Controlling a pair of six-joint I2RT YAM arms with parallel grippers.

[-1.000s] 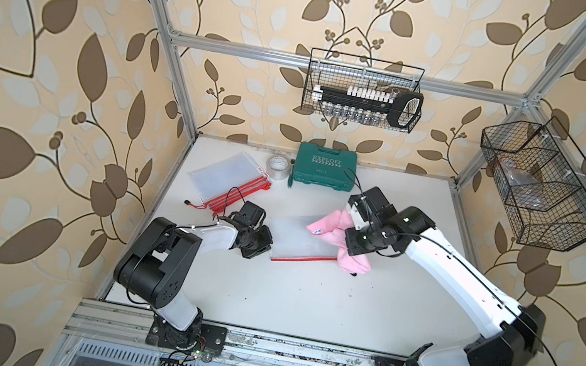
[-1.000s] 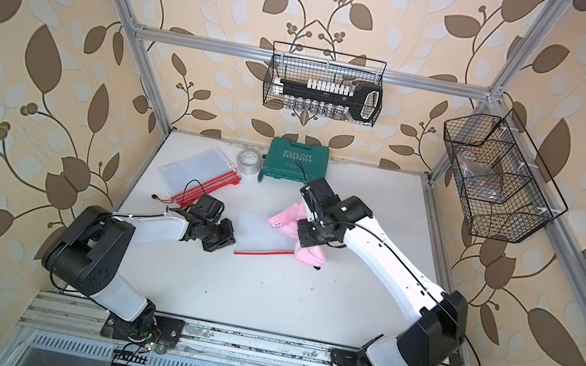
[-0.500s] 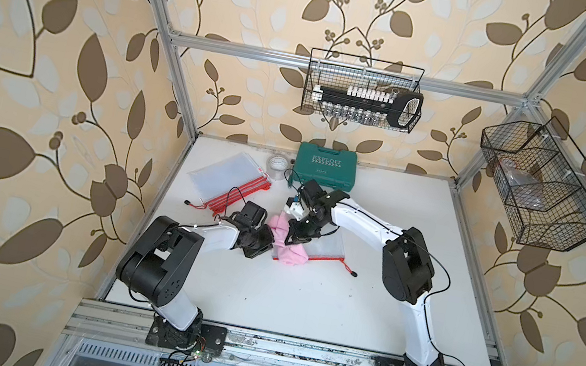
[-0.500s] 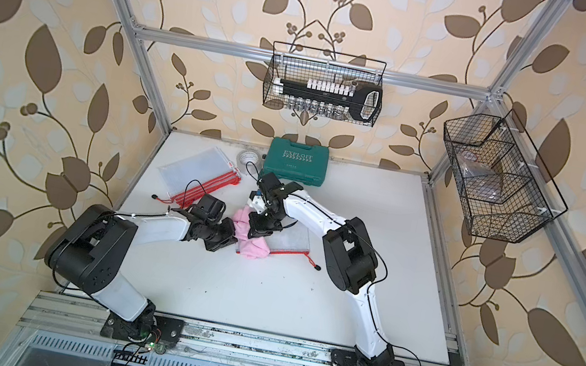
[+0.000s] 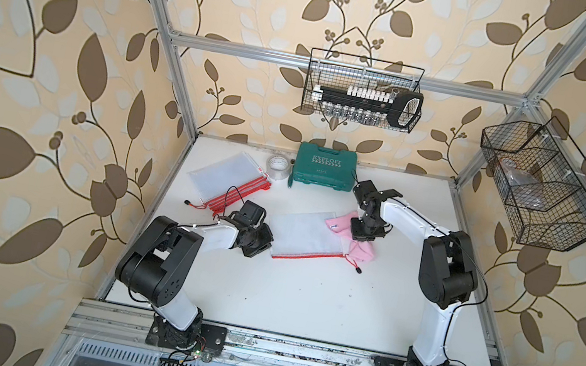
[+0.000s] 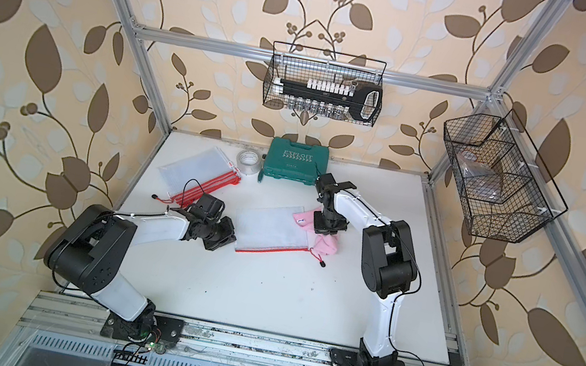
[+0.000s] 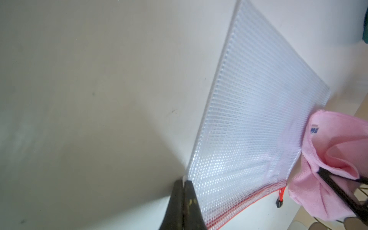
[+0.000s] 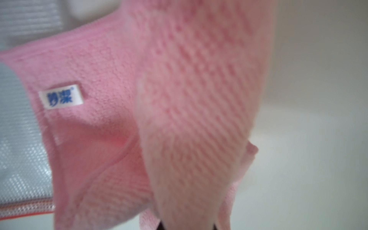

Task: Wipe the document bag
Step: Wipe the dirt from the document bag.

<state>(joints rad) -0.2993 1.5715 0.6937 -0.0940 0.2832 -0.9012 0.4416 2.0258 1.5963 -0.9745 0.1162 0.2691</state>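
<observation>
The document bag (image 5: 308, 235) lies flat on the white table (image 5: 302, 308), about midway between the two arms, with its red zipper edge (image 5: 307, 256) turned toward the arm bases. The left gripper (image 7: 183, 184) has its jaws pressed together on the bag's near left corner; the left wrist view shows a sliver of the bag's border pinched between them, so I take it to be anchoring the bag. The right gripper (image 5: 365, 232) is clamped on a bunched pink cloth (image 5: 341, 225), which drapes onto the bag's right end and spills past it onto the table. To my eye the wiping itself is in hand, with the cloth parked at the right-hand end of a stroke. The next move seems to call for dragging the cloth leftward across the face toward the pinned corner, low enough that the fabric keeps contact, while the left claw holds firm so the thin bag does not slide or ruck up. The bag is translucent white plastic with a fine mesh pattern, trimmed in red along the zipper, and a small dark pull (image 7: 279, 203) sits at the end beside the cloth. I can make out no stain on it; its surface reads smooth and unwrinkled.
</observation>
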